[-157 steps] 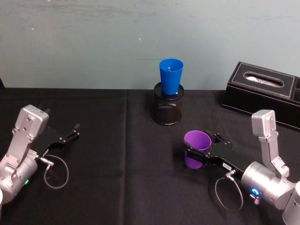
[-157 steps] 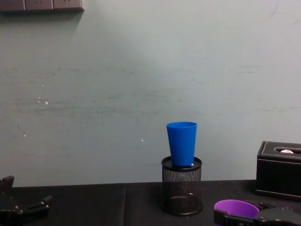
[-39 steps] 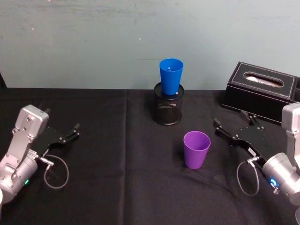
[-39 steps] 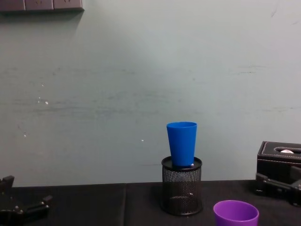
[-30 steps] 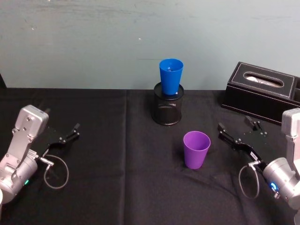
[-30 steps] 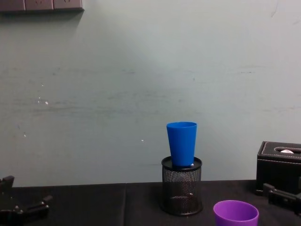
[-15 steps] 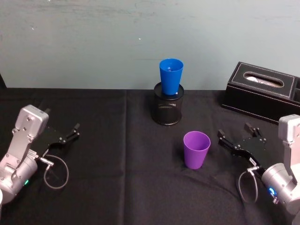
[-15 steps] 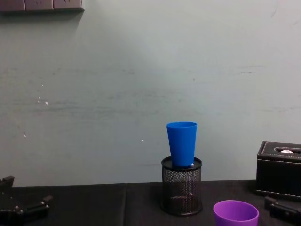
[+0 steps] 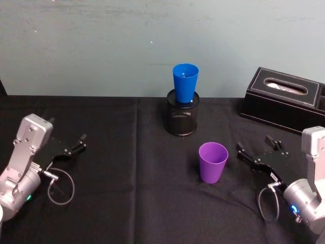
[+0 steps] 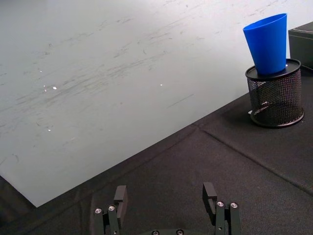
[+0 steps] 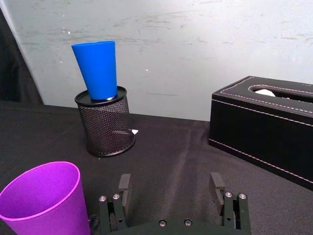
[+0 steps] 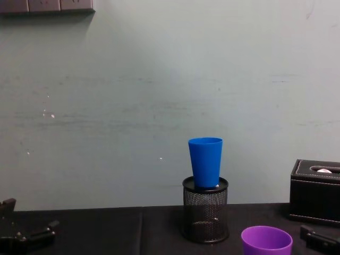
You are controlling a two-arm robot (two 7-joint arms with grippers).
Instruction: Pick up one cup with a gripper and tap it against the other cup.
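purple cup [image 9: 213, 161] standing free on the table [image 9: 132, 203], right gripper [image 9: 256, 153] sitting open and empty just beside it.
blue cup [image 9: 185, 83] is resting in the mesh holder [image 9: 182, 120] near the far edge; left gripper [image 9: 81, 142] is hovering open near the left edge.

No legible text, label, brand, number or sign found on any surface. The blue cup [image 9: 185, 82], purple cup [image 9: 212, 161], mesh pen holder [image 9: 182, 118] beneath the blue cup, and black tissue box [image 9: 282, 100] all carry no readable marking.
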